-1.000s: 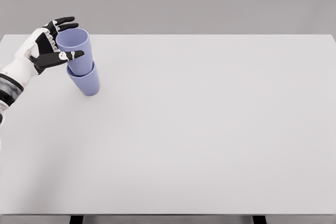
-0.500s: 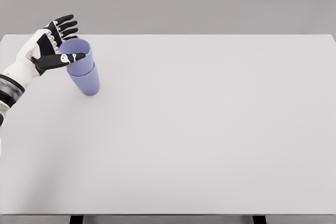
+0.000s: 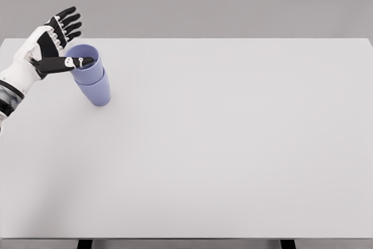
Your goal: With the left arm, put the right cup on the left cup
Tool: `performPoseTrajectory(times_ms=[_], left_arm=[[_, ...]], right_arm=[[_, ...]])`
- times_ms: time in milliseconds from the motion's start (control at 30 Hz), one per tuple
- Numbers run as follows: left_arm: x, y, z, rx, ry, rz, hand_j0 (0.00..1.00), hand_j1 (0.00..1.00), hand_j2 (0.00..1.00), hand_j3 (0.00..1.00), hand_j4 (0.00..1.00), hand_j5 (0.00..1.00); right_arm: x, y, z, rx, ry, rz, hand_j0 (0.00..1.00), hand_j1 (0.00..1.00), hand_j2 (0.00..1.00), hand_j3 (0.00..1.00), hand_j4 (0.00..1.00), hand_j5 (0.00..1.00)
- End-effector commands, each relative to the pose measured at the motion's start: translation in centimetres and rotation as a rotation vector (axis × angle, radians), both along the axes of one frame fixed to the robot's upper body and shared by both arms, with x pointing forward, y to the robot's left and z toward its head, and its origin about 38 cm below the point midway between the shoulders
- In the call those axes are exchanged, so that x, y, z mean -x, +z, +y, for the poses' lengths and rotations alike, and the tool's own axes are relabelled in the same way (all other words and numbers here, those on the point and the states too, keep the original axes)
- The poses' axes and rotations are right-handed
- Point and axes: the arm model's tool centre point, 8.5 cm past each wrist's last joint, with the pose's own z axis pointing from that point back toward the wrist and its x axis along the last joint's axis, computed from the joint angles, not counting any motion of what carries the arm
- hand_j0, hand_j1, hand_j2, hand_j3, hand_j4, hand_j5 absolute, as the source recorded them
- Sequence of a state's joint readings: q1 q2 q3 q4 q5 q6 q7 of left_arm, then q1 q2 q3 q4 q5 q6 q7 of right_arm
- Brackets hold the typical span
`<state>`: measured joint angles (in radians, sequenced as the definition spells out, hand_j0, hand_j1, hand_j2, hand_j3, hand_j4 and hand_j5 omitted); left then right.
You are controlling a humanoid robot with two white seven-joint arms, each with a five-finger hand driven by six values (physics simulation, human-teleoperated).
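- The upper cup (image 3: 85,62), a lavender-blue tumbler, sits nested inside the lower cup (image 3: 96,93) of the same colour, so that the two form one short stack.
- The stack stands on the desk (image 3: 233,144) near its far left corner, closer to the far edge than to the near edge and well apart from the right edge.
- The stack leans a little, its open mouth tipped toward the left edge and its base set slightly further right.
- The rim band of the upper cup and a large part of its wall show above the lower cup's rim; the rest is sunk inside.
- The left robot hand (image 3: 49,45) is beside the stack on its left, over the far left corner of the desk, its white forearm coming in from the left edge of the picture.
- Its four fingers (image 3: 69,21) are spread wide and point up and away from the cups, clear of the rim.
- Its thumb (image 3: 70,63) stretches right across the front of the upper cup's rim; whether it touches the rim cannot be told.
- The hand is wide and grips nothing.
- The desk top is a plain pale grey, and two dark legs (image 3: 85,244) show beneath its near edge.
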<state>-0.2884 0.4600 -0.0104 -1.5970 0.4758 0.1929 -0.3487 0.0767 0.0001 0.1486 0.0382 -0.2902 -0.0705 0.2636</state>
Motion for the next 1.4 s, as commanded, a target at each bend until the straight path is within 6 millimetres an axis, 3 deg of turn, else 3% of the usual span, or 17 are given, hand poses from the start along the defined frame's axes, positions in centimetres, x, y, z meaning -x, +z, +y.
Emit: performPoseTrajectory(times_ms=[0,433,833,1167,1267,1367], left_arm=[[0.0,0.2,0.2,0.004,0.003,-0.005,1.00,1.00,1.00,1.00,1.00,1.00],[1.2,1.7,1.3,-0.007,0.017,-0.058,1.00,1.00,1.00,1.00,1.00,1.00],[4.4,3.0,1.4,-0.052,-0.020,-0.247,1.00,1.00,1.00,1.00,1.00,1.00],[6.8,1.9,0.6,-0.063,-0.055,-0.287,1.00,1.00,1.00,1.00,1.00,1.00],[6.6,1.2,0.7,-0.065,-0.045,-0.230,1.00,1.00,1.00,1.00,1.00,1.00],[6.2,-0.3,1.1,-0.069,-0.018,-0.066,1.00,1.00,1.00,1.00,1.00,1.00]], right_arm=[[0.0,0.0,0.0,0.000,0.000,0.000,1.00,1.00,1.00,1.00,1.00,1.00],[0.0,0.0,0.0,0.000,0.000,0.000,1.00,1.00,1.00,1.00,1.00,1.00],[0.0,0.0,0.0,0.000,0.000,0.000,1.00,1.00,1.00,1.00,1.00,1.00],[0.0,0.0,0.0,0.000,0.000,0.000,1.00,1.00,1.00,1.00,1.00,1.00],[0.0,0.0,0.0,0.000,0.000,0.000,1.00,1.00,1.00,1.00,1.00,1.00],[0.0,0.0,0.0,0.000,0.000,0.000,1.00,1.00,1.00,1.00,1.00,1.00]])
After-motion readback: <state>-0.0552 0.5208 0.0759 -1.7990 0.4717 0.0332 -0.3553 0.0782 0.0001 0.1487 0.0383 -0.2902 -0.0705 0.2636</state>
